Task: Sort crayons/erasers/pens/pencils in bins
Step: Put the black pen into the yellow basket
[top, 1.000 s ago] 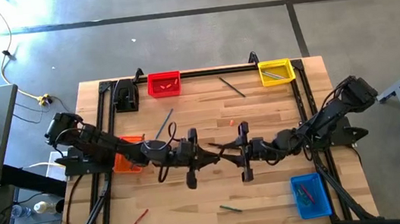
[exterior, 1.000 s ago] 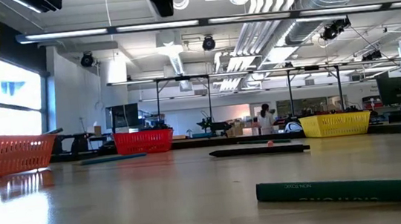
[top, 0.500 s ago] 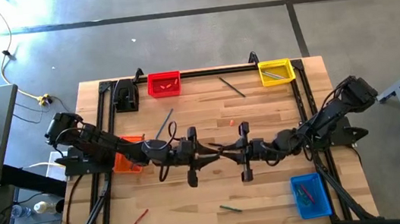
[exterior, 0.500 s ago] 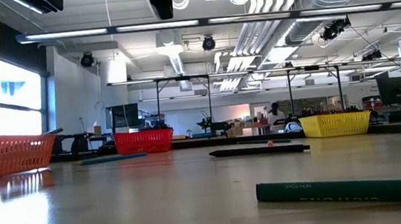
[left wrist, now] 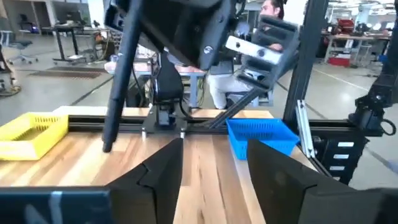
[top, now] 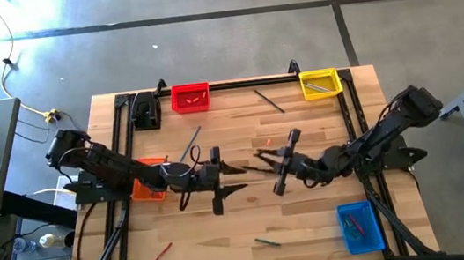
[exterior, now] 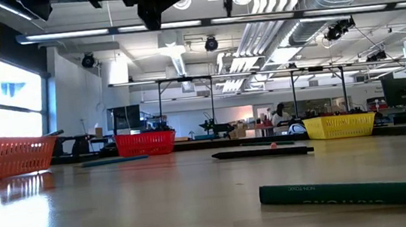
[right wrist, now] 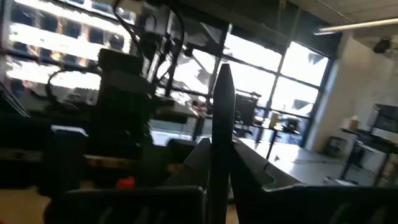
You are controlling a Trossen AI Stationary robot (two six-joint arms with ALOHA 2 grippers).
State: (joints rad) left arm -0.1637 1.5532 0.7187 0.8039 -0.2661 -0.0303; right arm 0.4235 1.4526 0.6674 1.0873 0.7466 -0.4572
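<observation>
Above the middle of the desk [top: 315, 226] the right gripper [top: 264, 160] is clenched on a black pen [right wrist: 221, 124], which stands up between its fingers in the right wrist view. The left gripper [top: 236, 176] faces it with its fingers spread and nothing in them. A small eraser [top: 268, 142] lies just beyond them. The red bin [top: 190, 98] and yellow bin [top: 319, 83] sit at the far edge, the orange bin [top: 151, 165] under the left arm, the blue bin [top: 359, 226] at the near right. A grey pencil [top: 268, 101], a green pencil [top: 268, 242] and a red crayon [top: 162, 252] lie loose.
</observation>
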